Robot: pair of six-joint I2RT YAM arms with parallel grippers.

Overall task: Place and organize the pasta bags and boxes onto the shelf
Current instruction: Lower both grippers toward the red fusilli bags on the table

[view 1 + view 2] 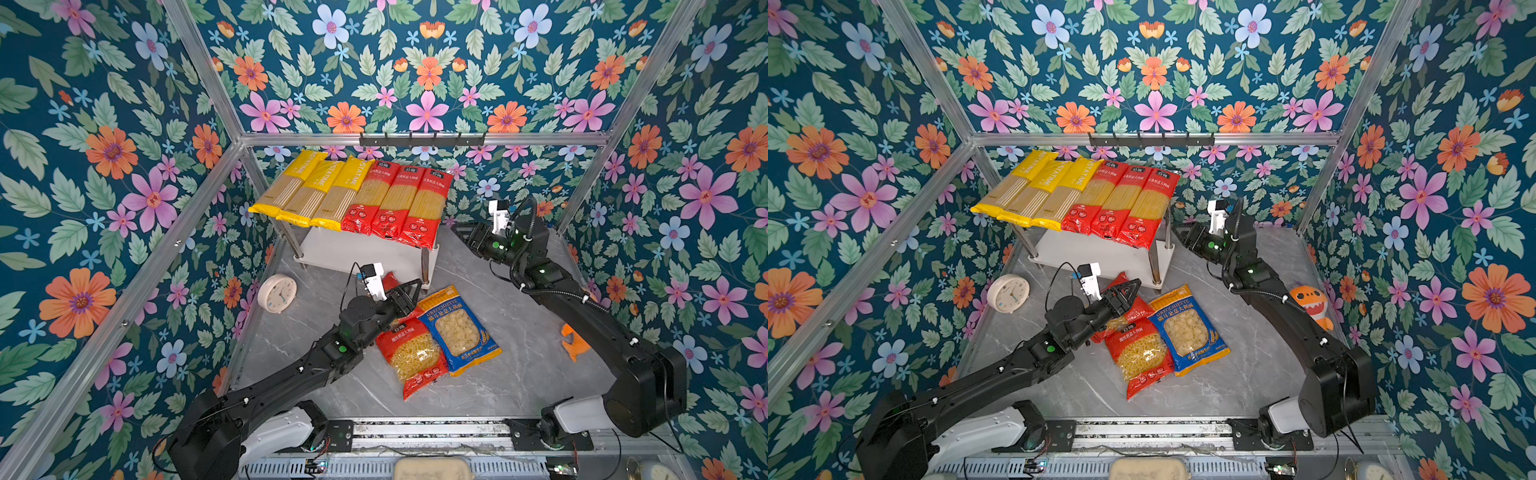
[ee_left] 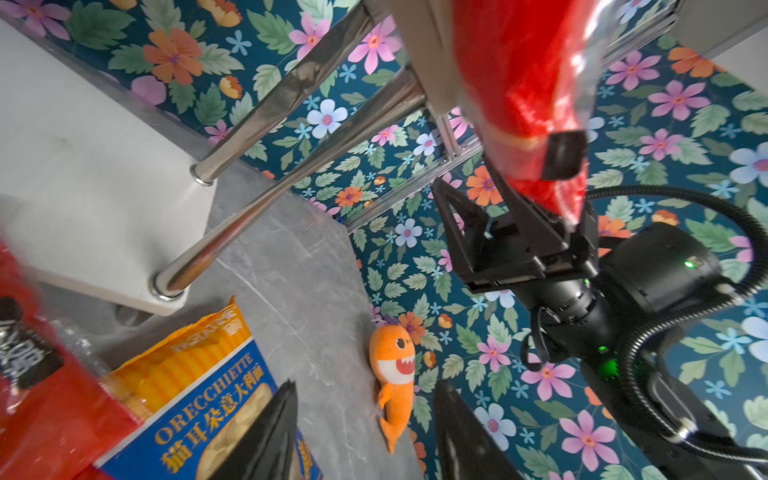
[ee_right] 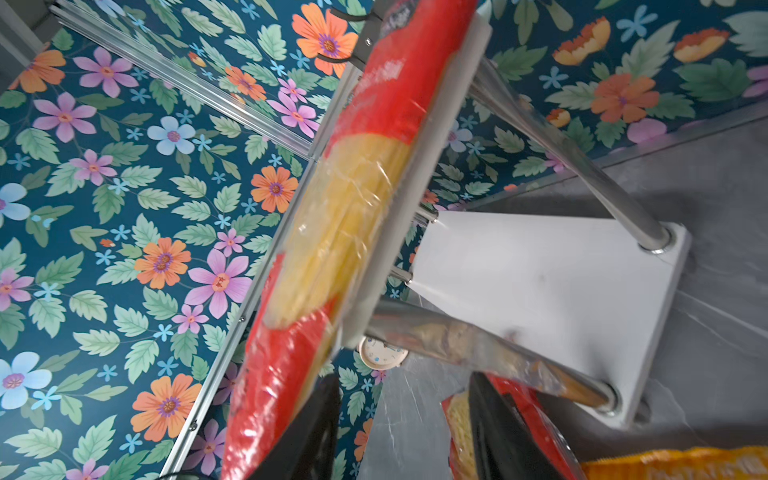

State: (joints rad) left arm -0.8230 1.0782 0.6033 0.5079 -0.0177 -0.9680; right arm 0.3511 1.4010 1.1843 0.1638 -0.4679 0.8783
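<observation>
On the shelf's [image 1: 353, 249] top tier lie three yellow spaghetti packs [image 1: 307, 187] and three red ones [image 1: 399, 199], side by side. My right gripper [image 1: 457, 230] is at the shelf's right end, open. In the right wrist view the outermost red pack [image 3: 340, 232] runs along one finger and the gap between the fingers is empty. On the floor in front lie a red short-pasta bag [image 1: 411, 357] and the blue-orange orecchiette bag [image 1: 457, 328]. My left gripper [image 1: 409, 291] hovers open over a second red bag [image 1: 1133, 309], which it mostly hides.
A white clock [image 1: 277, 293] stands on the floor left of the shelf. An orange shark plush [image 1: 1312, 305] leans at the right wall behind my right arm. A black hook rail [image 1: 422, 139] hangs on the back frame. The shelf's lower board [image 3: 540, 291] is bare.
</observation>
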